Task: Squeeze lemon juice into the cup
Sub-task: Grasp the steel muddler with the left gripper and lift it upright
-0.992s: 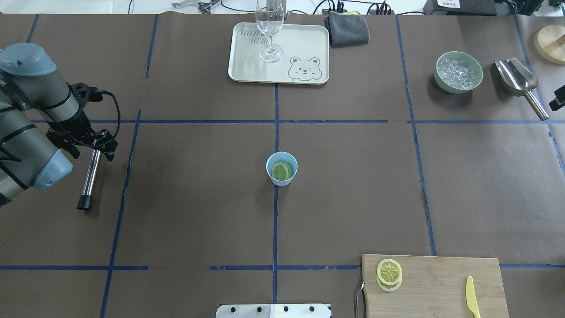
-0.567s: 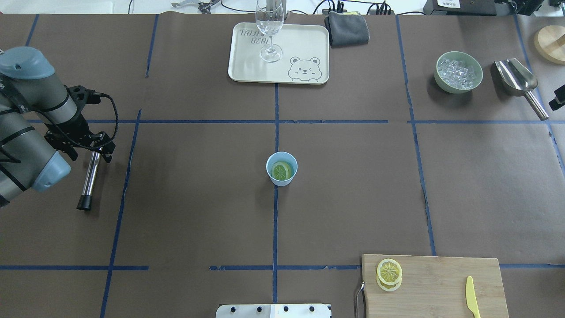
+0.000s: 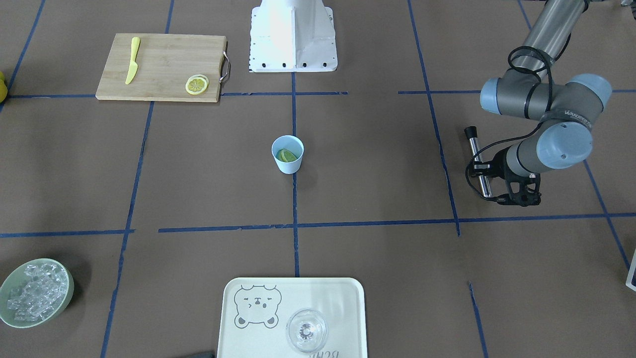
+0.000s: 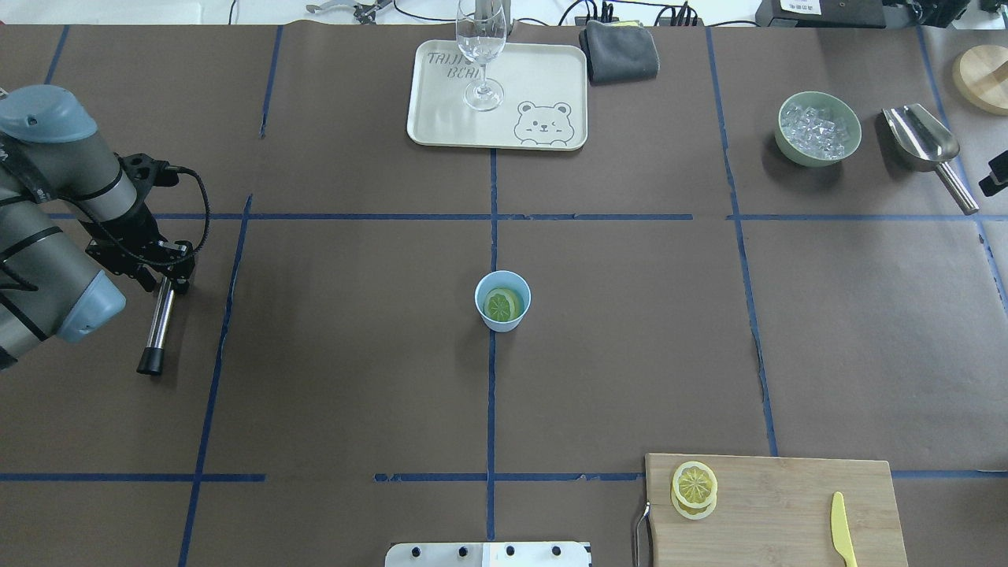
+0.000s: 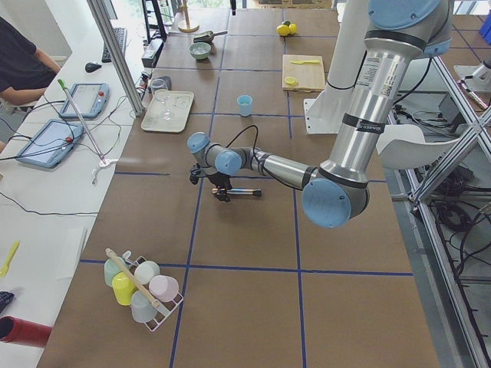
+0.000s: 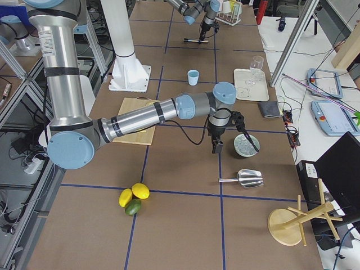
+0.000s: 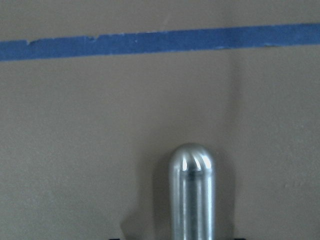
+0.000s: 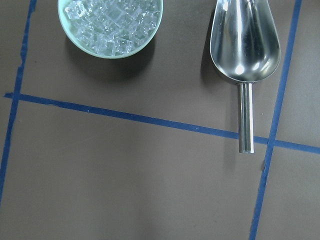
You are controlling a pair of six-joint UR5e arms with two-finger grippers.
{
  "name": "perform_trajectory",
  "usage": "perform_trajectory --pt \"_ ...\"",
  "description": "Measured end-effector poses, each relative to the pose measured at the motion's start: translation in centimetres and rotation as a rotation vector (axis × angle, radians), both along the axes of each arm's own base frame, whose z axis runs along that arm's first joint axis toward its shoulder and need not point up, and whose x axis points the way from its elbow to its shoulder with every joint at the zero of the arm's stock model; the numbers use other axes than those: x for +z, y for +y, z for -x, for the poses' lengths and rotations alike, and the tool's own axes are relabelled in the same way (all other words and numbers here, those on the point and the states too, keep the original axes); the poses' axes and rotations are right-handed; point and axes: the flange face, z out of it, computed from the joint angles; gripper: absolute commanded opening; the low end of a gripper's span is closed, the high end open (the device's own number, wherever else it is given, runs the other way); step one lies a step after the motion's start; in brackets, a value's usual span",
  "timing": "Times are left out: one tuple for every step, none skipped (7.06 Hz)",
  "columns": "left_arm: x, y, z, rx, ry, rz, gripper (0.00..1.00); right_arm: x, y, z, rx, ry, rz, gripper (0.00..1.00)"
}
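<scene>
The light-blue cup [image 4: 479, 294] stands at the table's centre, with a lemon slice [image 4: 502, 305] lying inside it. Two more lemon slices [image 4: 694, 485] are stacked on the wooden cutting board [image 4: 787, 504] at the front right. My left gripper [image 4: 169, 272] hangs far left over the upper end of a metal rod [image 4: 160, 319] lying on the table. In the left wrist view the rod's rounded end [image 7: 191, 195] sits between its spread fingers, and it is closing. My right gripper [image 6: 216, 147] hovers by the ice bowl; it is open.
A cream tray [image 4: 551, 79] with a wine glass [image 4: 480, 47] sits at the back centre, with a grey cloth [image 4: 620, 49] beside it. A green bowl of ice [image 4: 817, 128] and a metal scoop [image 4: 921, 138] are at the back right. A yellow knife [image 4: 843, 529] lies on the board.
My left gripper has come down a little and begun to close over the rod's upper end. The rod, the cup and the lemon slices have not moved.
</scene>
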Motion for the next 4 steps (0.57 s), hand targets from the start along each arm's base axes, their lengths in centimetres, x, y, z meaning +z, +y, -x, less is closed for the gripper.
perform_trajectory --pt "-0.2 0.0 0.0 0.001 0.003 -0.005 0.0 0.0 0.0 0.0 -0.001 0.0 0.0 1.0" --pt "-0.7 0.0 0.1 -0.001 0.007 -0.013 0.0 0.0 0.0 0.0 -0.001 0.0 0.0 1.0" --pt "-1.9 0.0 0.5 -0.008 0.015 -0.035 0.0 0.1 0.0 0.0 -0.001 0.0 0.001 1.0" --pt "-3.9 0.0 1.5 -0.025 0.021 -0.076 0.0 0.1 0.1 0.0 -0.001 -0.001 0.0 1.0"
